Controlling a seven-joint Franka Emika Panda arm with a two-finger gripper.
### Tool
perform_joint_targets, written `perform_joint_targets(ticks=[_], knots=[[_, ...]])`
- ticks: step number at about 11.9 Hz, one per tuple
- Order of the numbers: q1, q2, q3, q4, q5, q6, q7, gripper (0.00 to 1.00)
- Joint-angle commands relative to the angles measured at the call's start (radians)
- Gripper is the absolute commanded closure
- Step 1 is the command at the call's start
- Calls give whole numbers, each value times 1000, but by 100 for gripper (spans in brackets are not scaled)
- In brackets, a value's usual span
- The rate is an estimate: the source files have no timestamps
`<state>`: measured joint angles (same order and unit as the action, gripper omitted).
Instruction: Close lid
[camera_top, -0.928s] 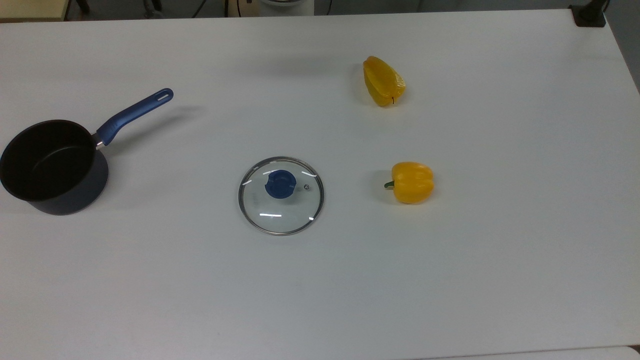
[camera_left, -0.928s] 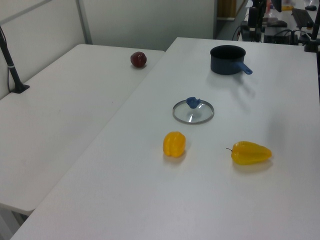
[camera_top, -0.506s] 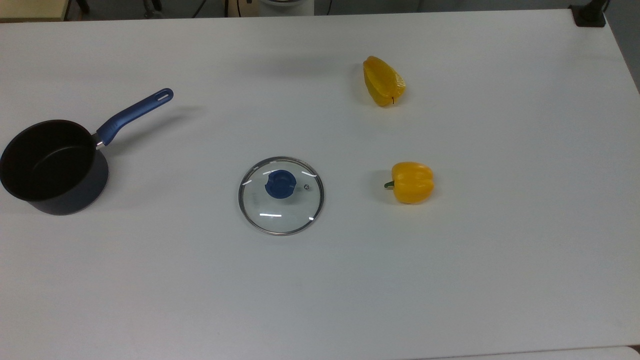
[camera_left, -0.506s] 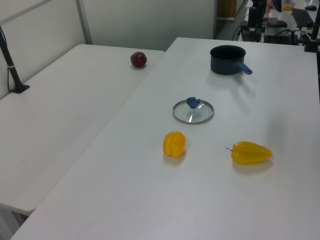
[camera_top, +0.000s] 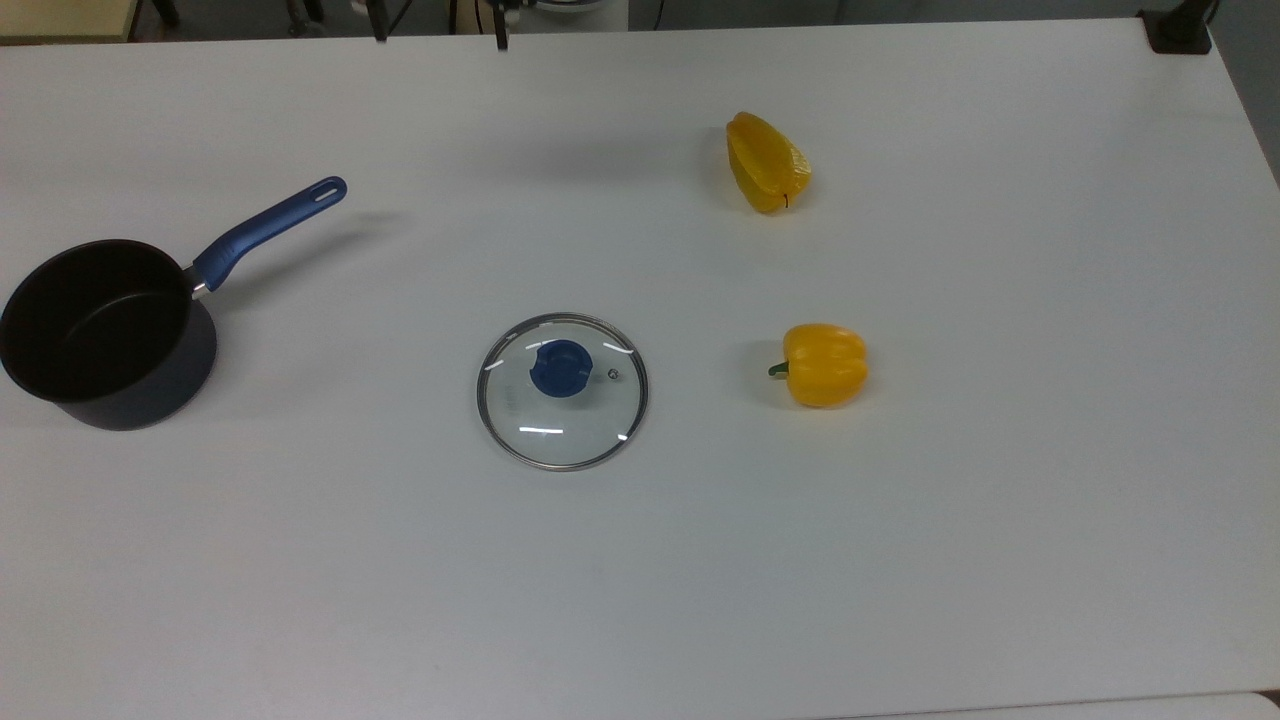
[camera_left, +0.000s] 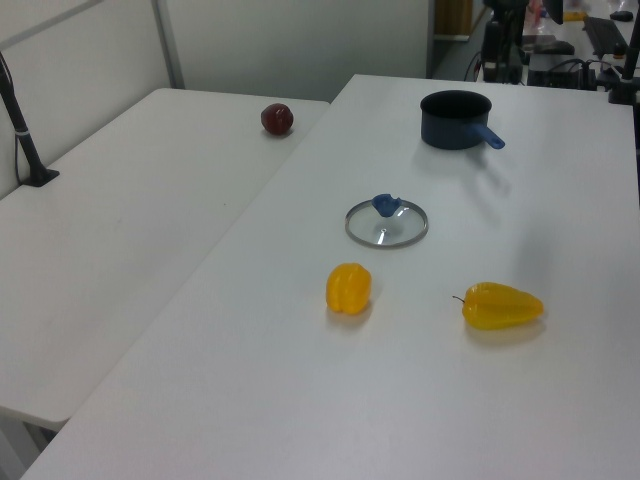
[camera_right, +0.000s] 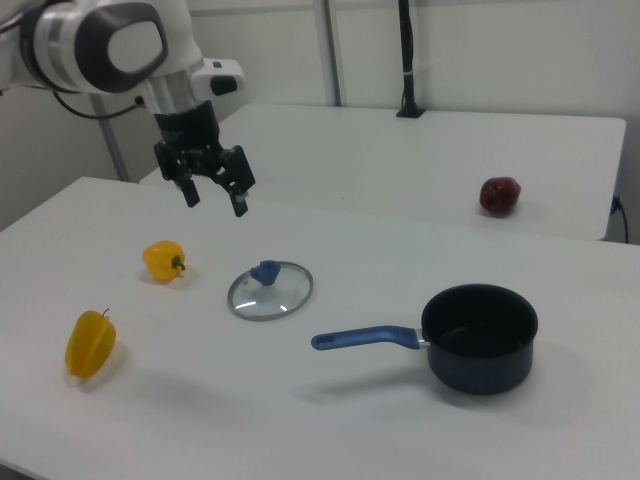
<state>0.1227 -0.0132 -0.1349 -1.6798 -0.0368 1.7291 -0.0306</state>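
While flat on the table (camera_right: 420, 420), lid (camera_right: 270, 290) below open gripper (camera_right: 214, 195)

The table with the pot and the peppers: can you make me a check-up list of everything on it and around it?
Surface: white table, with a second white table beside it.
Job's things: the lid lies flat on the table, blue knob up, apart from the saucepan, which stands open and empty.
Clutter: two yellow peppers on the table; a dark red fruit on the second table.
Gripper: the gripper hangs open in the air above the table, holding nothing.
Cables: dark cables past the table's far edge in the left view.
Surroundings: a black pole stands on the second table; pale walls behind.
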Motion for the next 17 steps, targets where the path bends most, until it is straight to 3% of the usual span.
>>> perform_joint_targets(ticks=[1,3,7,9,17], knots=[[9,79,5,3,21,128,6,0],[14,142,26,-12,23,232,61,0],[11,180,80,-190,21,560,95,0],[12,209,87,-233,21,695,151,0],[23,397,109,-210,3,938,230,0]])
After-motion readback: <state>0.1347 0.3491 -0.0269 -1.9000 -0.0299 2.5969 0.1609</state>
